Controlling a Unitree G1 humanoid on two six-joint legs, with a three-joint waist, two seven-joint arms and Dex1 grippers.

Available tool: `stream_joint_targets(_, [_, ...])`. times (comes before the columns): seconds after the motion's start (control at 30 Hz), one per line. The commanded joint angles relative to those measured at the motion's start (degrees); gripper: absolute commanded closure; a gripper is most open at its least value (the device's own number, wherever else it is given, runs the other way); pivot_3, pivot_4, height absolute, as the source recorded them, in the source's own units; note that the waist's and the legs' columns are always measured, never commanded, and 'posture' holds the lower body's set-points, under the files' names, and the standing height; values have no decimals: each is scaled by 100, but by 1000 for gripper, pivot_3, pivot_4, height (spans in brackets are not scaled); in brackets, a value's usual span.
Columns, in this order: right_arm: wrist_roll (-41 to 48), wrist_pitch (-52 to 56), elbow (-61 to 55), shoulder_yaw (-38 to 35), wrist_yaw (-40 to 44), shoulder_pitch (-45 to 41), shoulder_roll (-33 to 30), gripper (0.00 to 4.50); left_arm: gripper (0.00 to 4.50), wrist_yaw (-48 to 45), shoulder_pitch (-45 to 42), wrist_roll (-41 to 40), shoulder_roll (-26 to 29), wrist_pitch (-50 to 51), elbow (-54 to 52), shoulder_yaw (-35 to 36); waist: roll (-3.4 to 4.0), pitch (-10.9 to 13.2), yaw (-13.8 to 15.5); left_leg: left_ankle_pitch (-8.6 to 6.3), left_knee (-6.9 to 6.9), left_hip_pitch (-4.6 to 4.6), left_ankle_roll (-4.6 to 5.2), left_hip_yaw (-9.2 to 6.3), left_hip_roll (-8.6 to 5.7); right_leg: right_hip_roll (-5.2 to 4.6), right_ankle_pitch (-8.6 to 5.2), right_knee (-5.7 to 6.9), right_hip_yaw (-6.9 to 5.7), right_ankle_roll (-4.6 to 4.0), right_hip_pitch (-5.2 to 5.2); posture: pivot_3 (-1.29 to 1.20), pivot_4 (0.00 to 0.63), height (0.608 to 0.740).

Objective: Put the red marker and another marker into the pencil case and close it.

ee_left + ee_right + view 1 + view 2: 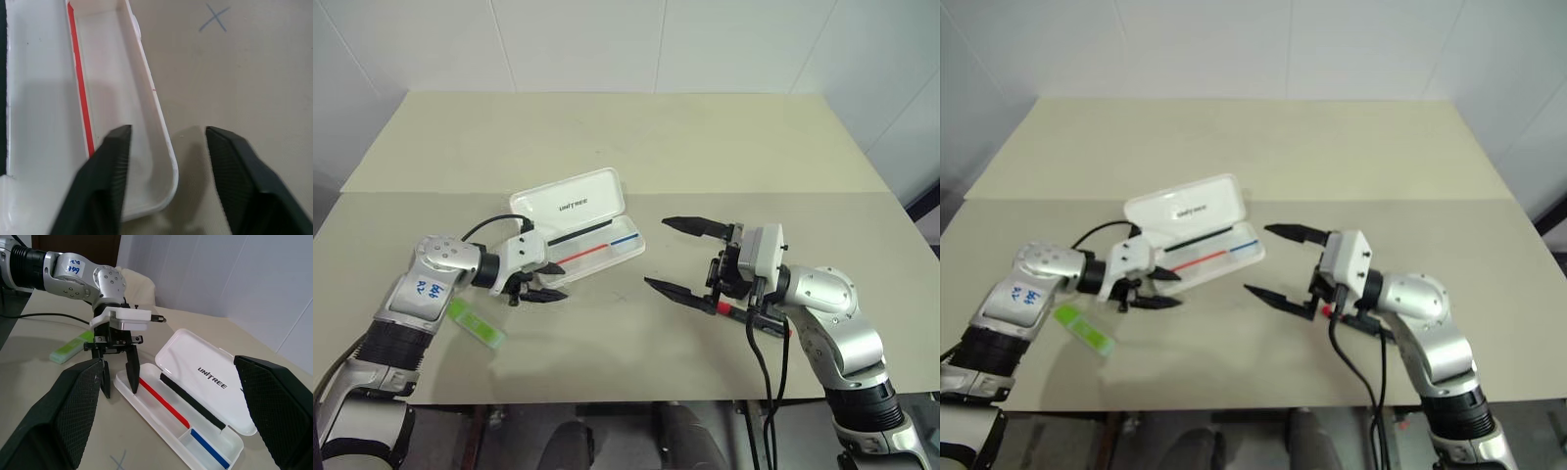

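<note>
1. The pencil case [590, 220] lies open on the table [636, 147].
2. The left gripper [120, 377] straddles its near end wall, fingers apart, holding nothing.
3. The right gripper [683, 257] hovers wide open (empty).
4. The lime-green marker [477, 323] lies beside the left arm.
5. The red marker [749, 311] lies under the right wrist.

The white hard-plastic pencil case [578, 227] lies open on the beige table, its lid with the dark UNITREE logo folded back flat and a red-and-blue stripe running along the tray inside. The lime-green translucent highlighter marker [477, 323] lies flat on the table, well to the left of the case. The slim red-ended black marker [744, 311] lies far off to the right, mostly hidden.
</note>
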Motion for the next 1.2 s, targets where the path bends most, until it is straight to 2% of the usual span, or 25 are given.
stream_joint_targets(0.03, [77,-96,-140,-81,-34,-167,24,0,3571,-95,-118,181,91,-64,-51,-125,0,0,0,0,0,0,0,0,0,0,0,0,0,0,0,0,150,740])
stream_joint_targets(0.1, [86,-94,-117,-93,-34,-232,25,0,4292,-151,-117,256,128,-149,-88,-190,1,0,2,0,0,0,0,0,0,0,0,0,0,0,0,0,150,740])
stream_joint_targets(0.13, [88,-97,-103,-96,-28,-260,23,0,4477,-184,-110,289,140,-187,-111,-216,1,-1,3,0,-1,2,0,0,0,0,-1,1,0,-1,1,0,150,740])
stream_joint_targets(0.27, [97,-97,-50,-105,-9,-339,14,0,4477,-257,-81,422,185,-363,-138,-306,1,-1,6,0,2,3,0,0,-1,-1,-2,4,0,-3,2,0,150,740])
stream_joint_targets(0.67, [171,-11,-22,-183,140,-360,-166,0,4477,-283,15,199,-148,-405,-862,-300,1,-1,27,0,3,-3,0,-1,-3,-6,-2,-1,-1,-2,1,0,150,740])
stream_joint_targets(0.87, [355,194,-122,-324,206,-297,-422,0,4477,-544,342,90,-173,-453,-1439,-473,1,-1,4,0,0,-4,0,0,-1,-6,-1,-5,-1,-2,-2,0,150,740])
stream_joint_targets(1.2, [819,708,-590,-738,435,412,-1142,0,4477,-501,408,279,-211,-280,-1511,-649,1,-1,15,-1,5,-1,1,0,-2,-2,-3,0,1,-4,2,0,150,740])
